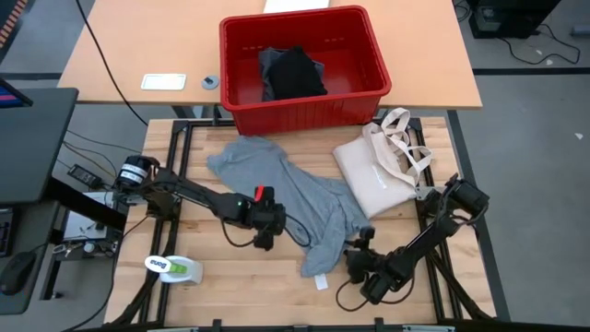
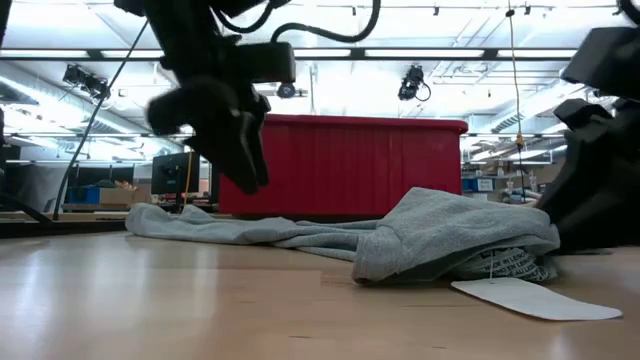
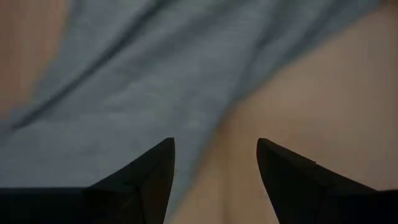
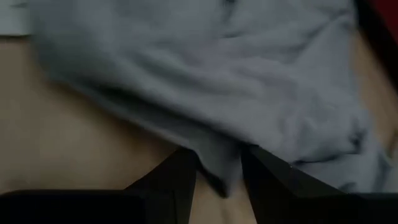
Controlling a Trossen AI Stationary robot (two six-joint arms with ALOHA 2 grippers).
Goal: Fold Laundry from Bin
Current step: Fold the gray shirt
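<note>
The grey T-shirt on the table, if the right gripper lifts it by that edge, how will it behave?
The grey T-shirt lies crumpled in soft folds, so it will probably hang limp and stretch out. With the right gripper closing on one fold, the rest likely drags across the wooden table. It looks light.

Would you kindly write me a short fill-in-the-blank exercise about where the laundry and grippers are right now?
1. The grey T-shirt lies spread on the ____ table.
2. The black garment sits inside the ____ bin.
3. The right gripper is closing on the shirt's ____.
4. The left gripper hangs ____ over it.

Answers: wooden; red; edge; open
</note>
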